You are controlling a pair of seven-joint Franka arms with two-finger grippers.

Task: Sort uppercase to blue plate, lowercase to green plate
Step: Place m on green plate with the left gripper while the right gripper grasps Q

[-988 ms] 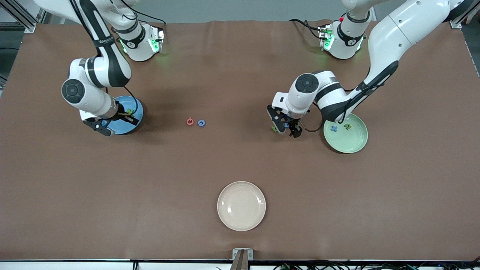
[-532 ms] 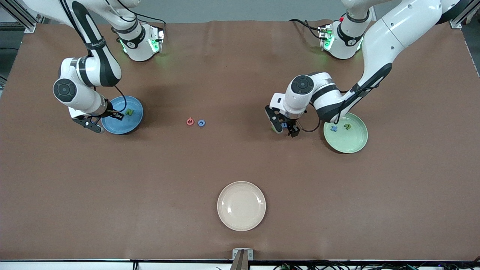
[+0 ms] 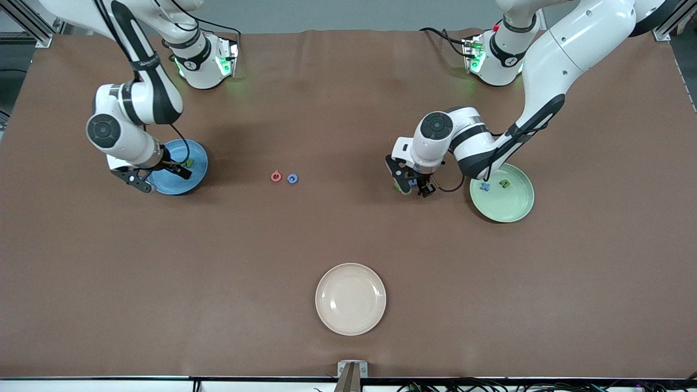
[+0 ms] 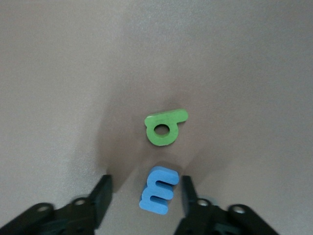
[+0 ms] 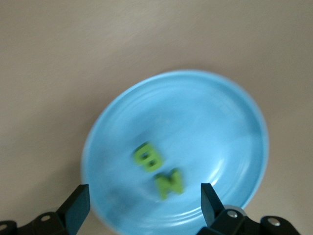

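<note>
Three plates sit on the table: one blue plate (image 3: 177,174), one green plate (image 3: 503,202), one cream plate (image 3: 350,299). Eight small letters show: four green (image 5: 168,183), three blue (image 4: 158,190), one red (image 3: 276,176). Two robot arms, each with one gripper.

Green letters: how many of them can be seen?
4. B and N lie in the blue plate; one in the green plate; one beside the blue m. None seems hidden.

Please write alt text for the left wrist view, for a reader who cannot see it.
The left gripper is low over the brown table, its fingers either side of a blue m. A green rounded letter lies beside the m.
</note>
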